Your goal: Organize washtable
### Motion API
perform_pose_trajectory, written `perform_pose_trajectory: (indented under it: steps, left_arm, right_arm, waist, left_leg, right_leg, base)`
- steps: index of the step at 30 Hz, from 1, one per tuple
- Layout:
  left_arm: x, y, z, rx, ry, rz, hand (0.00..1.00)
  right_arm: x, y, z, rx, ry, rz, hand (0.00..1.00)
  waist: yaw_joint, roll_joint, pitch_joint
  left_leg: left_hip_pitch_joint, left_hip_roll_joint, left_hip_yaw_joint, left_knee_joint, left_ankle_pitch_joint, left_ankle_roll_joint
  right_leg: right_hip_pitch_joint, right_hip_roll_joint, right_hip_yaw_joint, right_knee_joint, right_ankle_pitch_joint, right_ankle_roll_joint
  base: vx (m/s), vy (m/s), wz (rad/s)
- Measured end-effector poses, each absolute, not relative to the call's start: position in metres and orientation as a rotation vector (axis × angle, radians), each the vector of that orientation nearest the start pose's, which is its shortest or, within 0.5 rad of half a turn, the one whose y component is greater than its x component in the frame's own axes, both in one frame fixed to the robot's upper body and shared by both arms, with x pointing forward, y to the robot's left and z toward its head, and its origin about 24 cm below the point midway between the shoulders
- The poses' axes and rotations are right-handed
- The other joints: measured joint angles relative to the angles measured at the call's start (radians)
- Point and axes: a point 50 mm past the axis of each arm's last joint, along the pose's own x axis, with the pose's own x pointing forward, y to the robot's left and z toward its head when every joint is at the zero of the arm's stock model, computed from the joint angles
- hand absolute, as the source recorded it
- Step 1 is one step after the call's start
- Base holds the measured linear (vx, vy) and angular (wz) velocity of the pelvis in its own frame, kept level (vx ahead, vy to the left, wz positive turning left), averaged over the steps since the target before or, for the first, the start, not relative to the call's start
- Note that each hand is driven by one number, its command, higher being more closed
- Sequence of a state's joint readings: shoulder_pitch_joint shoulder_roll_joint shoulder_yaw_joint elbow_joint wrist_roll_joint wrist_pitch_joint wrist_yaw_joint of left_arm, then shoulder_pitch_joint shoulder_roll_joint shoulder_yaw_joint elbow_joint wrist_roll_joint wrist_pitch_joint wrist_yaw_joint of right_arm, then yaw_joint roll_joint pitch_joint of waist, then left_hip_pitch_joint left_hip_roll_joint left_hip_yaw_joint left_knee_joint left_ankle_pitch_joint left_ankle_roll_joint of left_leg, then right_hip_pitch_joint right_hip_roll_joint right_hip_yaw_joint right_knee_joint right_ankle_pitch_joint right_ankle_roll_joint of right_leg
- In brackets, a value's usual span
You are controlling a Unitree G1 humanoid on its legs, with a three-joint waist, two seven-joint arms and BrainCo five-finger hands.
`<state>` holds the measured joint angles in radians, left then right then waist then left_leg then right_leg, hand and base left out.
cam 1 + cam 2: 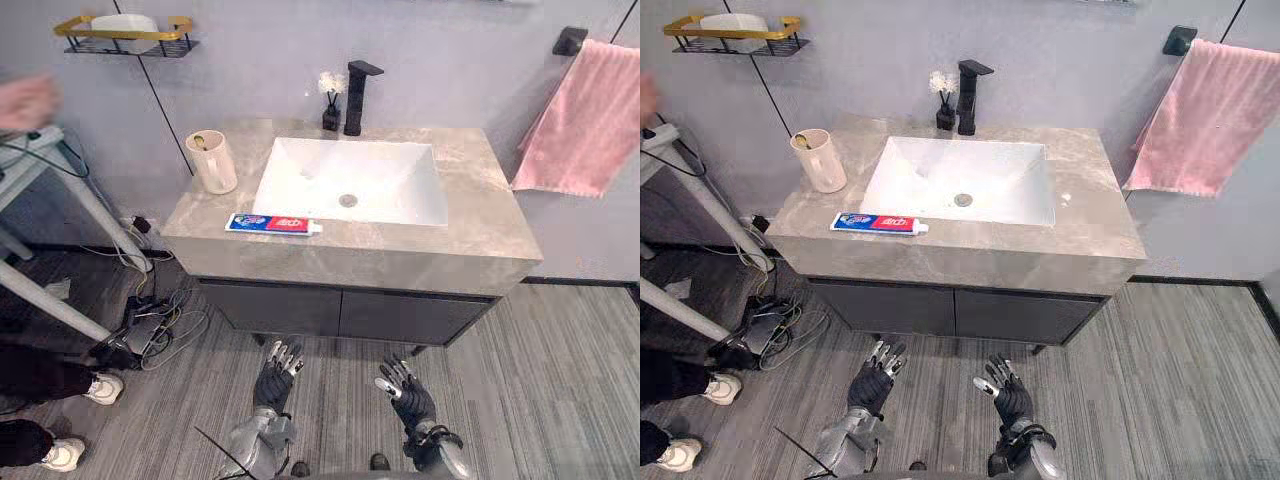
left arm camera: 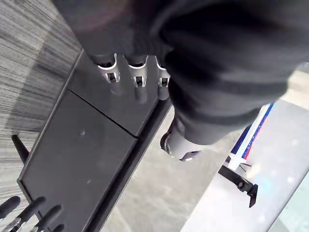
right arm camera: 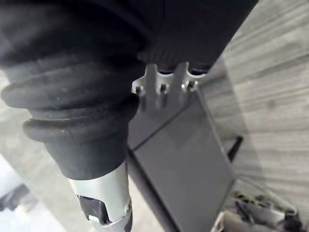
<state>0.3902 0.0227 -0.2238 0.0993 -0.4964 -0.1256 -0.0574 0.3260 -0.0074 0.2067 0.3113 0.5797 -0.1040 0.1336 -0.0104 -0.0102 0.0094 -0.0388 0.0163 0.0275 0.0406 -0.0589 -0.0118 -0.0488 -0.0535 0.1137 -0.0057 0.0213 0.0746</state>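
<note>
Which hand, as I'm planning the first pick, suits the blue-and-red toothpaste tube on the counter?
Probably left: the blue-and-red toothpaste tube lies front-left on the grey stone counter, nearer the left hand than the right hand. Both are open, empty.

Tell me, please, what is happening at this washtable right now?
Nothing is being handled yet. The left robot hand and right robot hand hang open, holding nothing, in front of the dark cabinet under the grey stone-look washtable. On top, a red, white and blue toothpaste tube lies along the front edge, before the left corner of the white rectangular basin. A beige cup stands to the basin's left.
</note>
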Motion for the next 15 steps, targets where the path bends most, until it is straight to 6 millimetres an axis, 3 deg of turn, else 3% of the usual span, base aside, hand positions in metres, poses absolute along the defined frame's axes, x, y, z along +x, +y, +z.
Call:
perform_pose_trajectory:
  steps: [7,10,13,15]
  left_arm:
    - [0.157,0.131,-0.043,-0.5,0.338,0.014,0.0]
    - [0.159,0.147,-0.044,-0.491,0.327,0.117,0.0]
    - [0.158,0.162,-0.044,-0.487,0.32,0.22,0.0]
    - [0.159,0.173,-0.043,-0.508,0.297,0.312,0.0]
  right_arm:
    - [0.15,-0.123,-0.077,0.591,0.488,0.015,0.0]
    - [0.149,-0.137,-0.079,0.581,0.488,-0.078,0.0]
    - [0.149,-0.157,-0.079,0.579,0.471,-0.193,0.0]
    - [0.151,-0.172,-0.077,0.587,0.444,-0.275,0.0]
  waist:
    - [0.006,0.002,0.001]
    - [0.006,0.005,0.002]
    - [0.022,0.007,0.004]
    - [0.029,0.018,0.057]
  left_leg:
    - [0.009,0.001,-0.006,-0.002,0.0,0.0]
    - [0.009,0.002,-0.016,-0.007,0.004,-0.006]
    - [0.0,0.008,-0.019,0.002,-0.003,-0.007]
    - [-0.023,0.034,-0.02,0.129,-0.068,-0.035]
  right_leg:
    - [0.014,-0.002,-0.016,0.0,0.0,-0.001]
    - [0.013,-0.005,-0.054,-0.004,-0.013,-0.016]
    - [0.015,-0.022,-0.168,0.002,-0.017,-0.017]
    - [0.03,-0.028,-0.242,0.044,-0.043,-0.024]
  base:
    - [-0.03,0.001,0.05]
    - [-0.1,-0.011,0.16]
    - [-0.04,-0.037,0.08]
    - [0.0,-0.022,0.05]
